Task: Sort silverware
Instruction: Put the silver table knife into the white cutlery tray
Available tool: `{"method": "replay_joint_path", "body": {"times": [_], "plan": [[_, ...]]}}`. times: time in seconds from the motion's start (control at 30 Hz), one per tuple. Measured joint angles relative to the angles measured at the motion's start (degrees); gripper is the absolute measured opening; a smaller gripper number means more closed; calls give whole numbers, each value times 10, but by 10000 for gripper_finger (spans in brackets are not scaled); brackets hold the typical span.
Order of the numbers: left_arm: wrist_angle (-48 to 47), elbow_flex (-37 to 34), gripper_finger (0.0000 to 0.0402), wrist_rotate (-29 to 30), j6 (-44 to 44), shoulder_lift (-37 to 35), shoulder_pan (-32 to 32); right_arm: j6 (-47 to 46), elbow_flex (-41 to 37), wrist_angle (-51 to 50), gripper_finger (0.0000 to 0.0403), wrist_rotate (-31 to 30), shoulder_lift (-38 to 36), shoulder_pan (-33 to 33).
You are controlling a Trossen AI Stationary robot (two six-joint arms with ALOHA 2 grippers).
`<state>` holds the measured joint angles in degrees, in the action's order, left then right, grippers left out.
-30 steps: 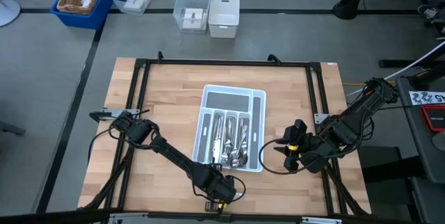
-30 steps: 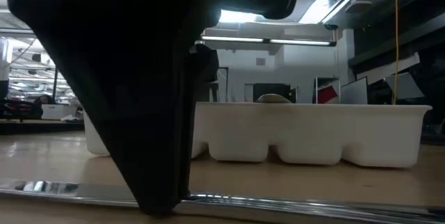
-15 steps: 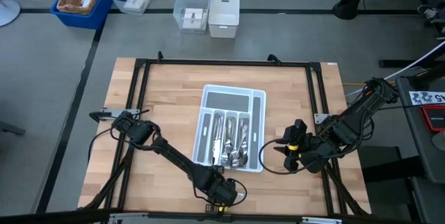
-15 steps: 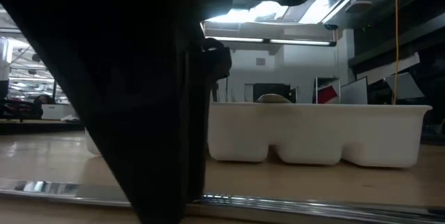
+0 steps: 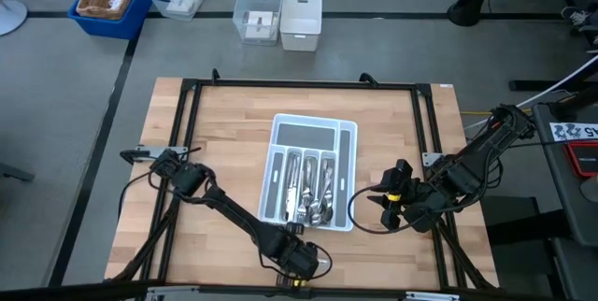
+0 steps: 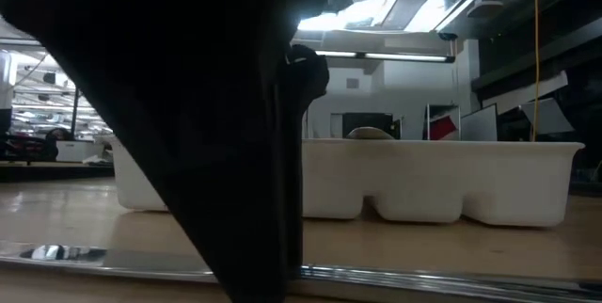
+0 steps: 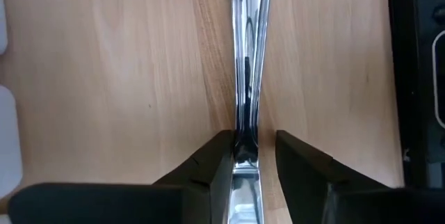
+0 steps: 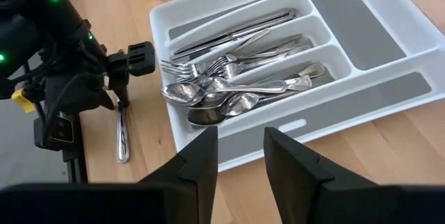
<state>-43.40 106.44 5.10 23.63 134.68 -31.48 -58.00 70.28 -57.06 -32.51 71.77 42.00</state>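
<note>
The left hand (image 7: pixel 247 156) is down at the front of the bench (image 5: pixel 224 133), its fingers part open around one piece of silverware (image 7: pixel 249 57). More silverware (image 8: pixel 236 78) fills the white tray (image 8: pixel 361 78). The right hand (image 8: pixel 240 156) waits beside it, fingers apart

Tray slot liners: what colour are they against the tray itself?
Grey liners inside a white tray, clearest in the right wrist view.

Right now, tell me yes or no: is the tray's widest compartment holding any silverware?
No. In the right wrist view the widest compartment of the white tray shows only its bare grey liner.
</note>
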Motion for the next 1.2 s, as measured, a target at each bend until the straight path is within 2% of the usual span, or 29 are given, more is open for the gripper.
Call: {"method": "replay_joint_path", "body": {"times": [0.23,0.5,0.73,1.2], "plan": [[-16,3,70,11,-28,20,-14,0,0,-1,120,0,0,0],[-31,3,21,5,-17,20,-11,0,0,-1,120,0,0,0],[-36,5,32,-2,-10,18,-5,0,0,-1,120,0,0,0],[-62,67,37,-6,-3,24,9,0,0,-1,120,1,0,0]]}}
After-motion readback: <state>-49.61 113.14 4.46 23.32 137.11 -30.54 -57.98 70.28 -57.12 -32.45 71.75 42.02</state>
